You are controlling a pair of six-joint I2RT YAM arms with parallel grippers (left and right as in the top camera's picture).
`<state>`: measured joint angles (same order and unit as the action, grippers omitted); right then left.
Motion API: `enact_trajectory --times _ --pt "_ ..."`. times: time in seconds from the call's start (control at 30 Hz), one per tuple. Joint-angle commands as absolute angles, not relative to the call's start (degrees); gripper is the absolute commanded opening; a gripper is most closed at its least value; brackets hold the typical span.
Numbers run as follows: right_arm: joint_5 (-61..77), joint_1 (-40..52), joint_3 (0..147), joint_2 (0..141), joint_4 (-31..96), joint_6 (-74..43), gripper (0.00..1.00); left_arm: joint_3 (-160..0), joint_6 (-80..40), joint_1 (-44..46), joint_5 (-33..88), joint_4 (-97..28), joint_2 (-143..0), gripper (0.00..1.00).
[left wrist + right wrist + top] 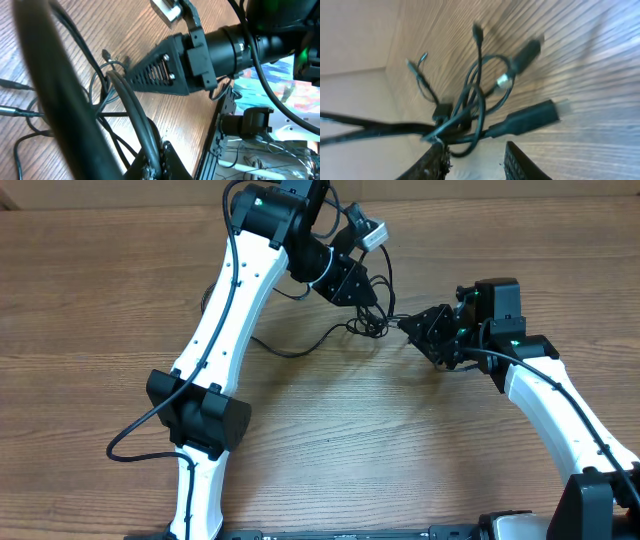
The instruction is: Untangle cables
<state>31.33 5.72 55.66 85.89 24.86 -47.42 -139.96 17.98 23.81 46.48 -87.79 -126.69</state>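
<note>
The cables (368, 323) form a small black knot at the middle back of the table, and one strand (290, 348) trails off to the left. My left gripper (365, 295) reaches down onto the knot from behind. In the left wrist view it (157, 159) is shut on a black cable (132, 102) that runs up out of its jaws. My right gripper (408, 326) points at the knot from the right. Its jaws (474, 147) stand open, with the knot (465, 117) just in front of them and one loop hanging into the gap. A thick plug (530, 117) lies to the right.
The left arm's own thick wire (130, 442) loops over the table at the front left. A white camera (372, 235) sticks out from the left wrist. Beyond the table's edge stand a black frame rail (220, 130) and loose wiring (265, 160).
</note>
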Motion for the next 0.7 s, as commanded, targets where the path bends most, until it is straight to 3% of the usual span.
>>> enact_trajectory --times 0.0,0.2,0.3,0.5,0.67 --pt "27.9 6.1 55.6 86.2 23.6 -48.5 0.34 -141.2 18.0 25.3 48.7 -88.1 -125.6 0.04" --pt "27.9 6.1 55.6 86.2 23.6 -48.7 0.30 -141.2 18.0 26.5 48.8 -88.1 -125.6 0.04" --pt "27.9 6.1 55.6 86.2 23.7 -49.4 0.15 -141.2 18.0 26.6 49.6 -88.3 -125.6 0.04" --pt "27.9 6.1 55.6 86.2 23.7 -49.6 0.04 -141.2 18.0 26.6 50.5 -88.2 -125.6 0.04" --pt "28.6 6.1 55.6 86.2 25.1 -49.5 0.04 -141.2 18.0 26.5 45.5 -87.6 -125.6 0.04"
